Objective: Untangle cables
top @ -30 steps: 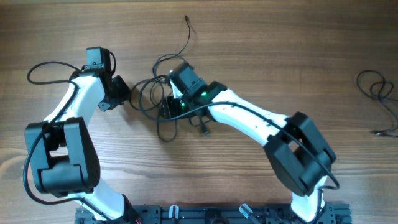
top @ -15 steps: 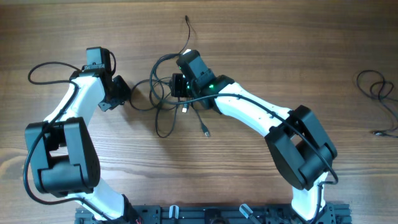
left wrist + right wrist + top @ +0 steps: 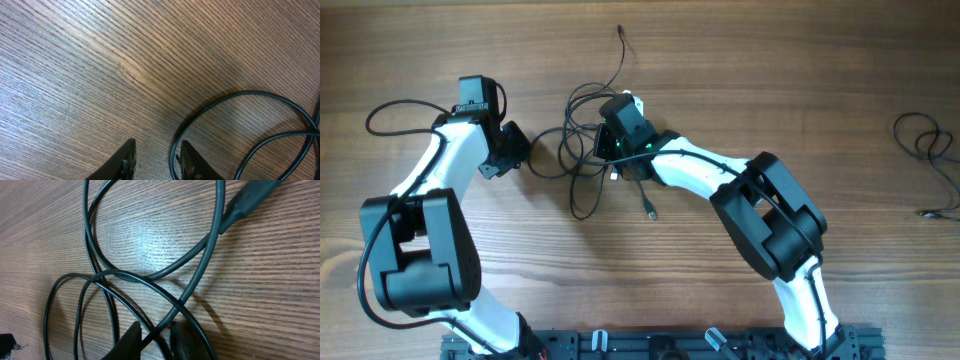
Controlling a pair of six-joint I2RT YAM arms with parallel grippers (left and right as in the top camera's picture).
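Thin black flexible cables (image 3: 585,150) are lying in a knot of overlapping loops on the brown wood-grain worktop (image 3: 800,60), just toward 11 o'clock from the middle of the overhead view. One strand is running out toward 12 o'clock and ending in a small tip (image 3: 620,32). Another is trailing toward 5 o'clock and ending in a small dark plug (image 3: 650,212). A separate coil of thin black cord (image 3: 920,140) is lying well apart at the 3 o'clock edge.

Up close the cables are showing as smooth, round and slightly glossy, much thinner than the claw fingers. In the right wrist view one strand is widening into a moulded connector body (image 3: 250,197) at 1 o'clock.

The left claw (image 3: 523,152) is sitting at the knot's 9 o'clock side. Its fingers (image 3: 125,162) are standing narrowly apart with bare wood showing between them. One cable loop (image 3: 235,95) is curving in along the inner edge of the far finger, not pinched.

The right claw (image 3: 610,130) is hanging over the knot. Its tips (image 3: 156,337) are standing close together with crossing strands passing between them. I cannot tell whether they are clamping those strands.
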